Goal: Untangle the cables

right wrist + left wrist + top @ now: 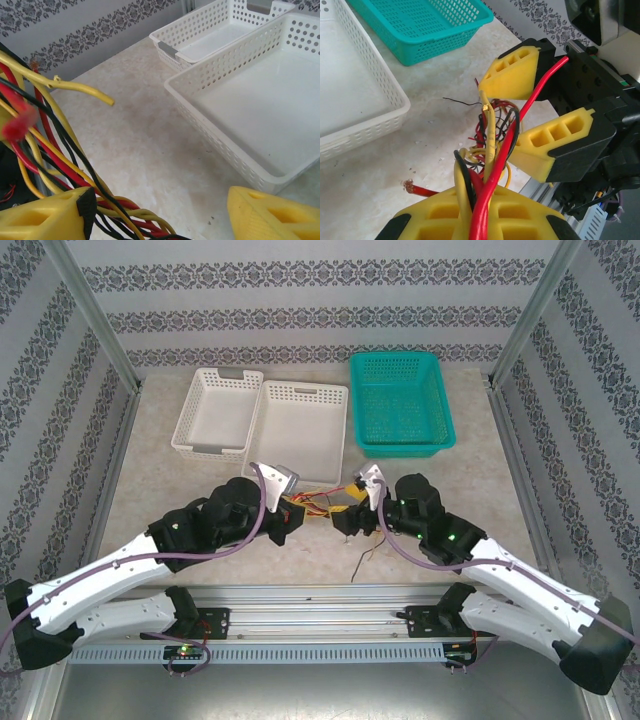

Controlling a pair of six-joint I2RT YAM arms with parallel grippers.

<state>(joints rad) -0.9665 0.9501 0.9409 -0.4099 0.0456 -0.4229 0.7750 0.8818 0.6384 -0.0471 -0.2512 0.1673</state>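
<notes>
The cables (320, 504), a knot of red, yellow and black wires, hang between my two grippers near the table's front middle. My left gripper (286, 521) is shut on them. In the left wrist view its yellow fingers (445, 215) pinch a thick red, a yellow and a black wire of the cables (492, 150). My right gripper (350, 516) is open, and its two yellow fingers (555, 145) stand spread on either side of the bundle's far end. In the right wrist view the cables (50, 150) run past the left finger (45, 217), and the gap of the right gripper (160, 220) holds only a few strands at its left edge.
Two white baskets (190, 415) (305, 390) and a teal basket (395, 357) stand in a row at the back. The nearer white basket's wall (210, 130) is close to the right gripper. A thin dark wire end (368, 560) trails toward the front rail (320, 592).
</notes>
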